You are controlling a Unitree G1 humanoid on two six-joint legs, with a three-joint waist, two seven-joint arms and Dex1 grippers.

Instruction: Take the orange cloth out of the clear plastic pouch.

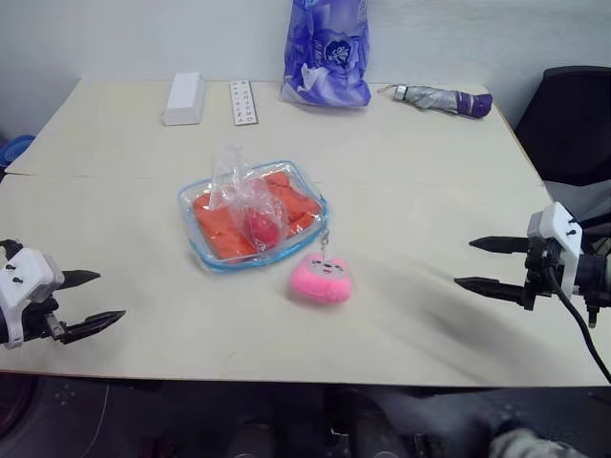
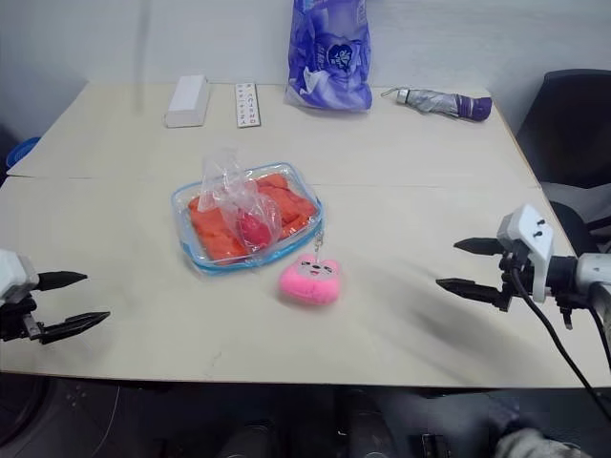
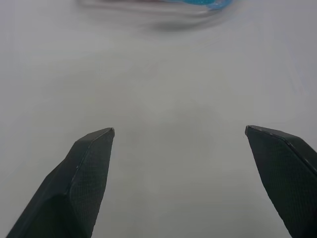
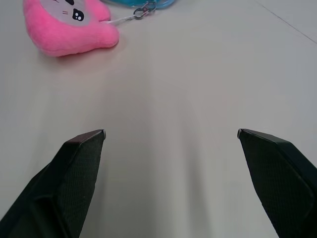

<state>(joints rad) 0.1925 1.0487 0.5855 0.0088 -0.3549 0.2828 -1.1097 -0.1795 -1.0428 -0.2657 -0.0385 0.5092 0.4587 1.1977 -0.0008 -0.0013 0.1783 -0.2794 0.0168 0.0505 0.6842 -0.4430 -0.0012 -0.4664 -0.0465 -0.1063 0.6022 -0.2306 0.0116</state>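
Observation:
The clear plastic pouch (image 1: 202, 250) with light blue edging lies flat in the middle of the table. The orange cloth (image 1: 218, 227) sits inside it. A crinkled thin clear bag (image 1: 243, 198) with a red item rests on top of the pouch. A pink fluffy charm (image 1: 321, 278) on a chain lies beside the pouch's near right corner. My left gripper (image 1: 99, 298) stands open at the table's near left edge, apart from the pouch. My right gripper (image 1: 474, 263) is open at the near right, fingers pointing toward the charm (image 4: 64, 27).
At the back of the table (image 1: 410, 172) stand a purple patterned bag (image 1: 326, 52), a white box (image 1: 183, 97), a flat white remote-like strip (image 1: 242, 101) and a folded umbrella (image 1: 442, 98). A dark chair (image 1: 573, 114) is past the right edge.

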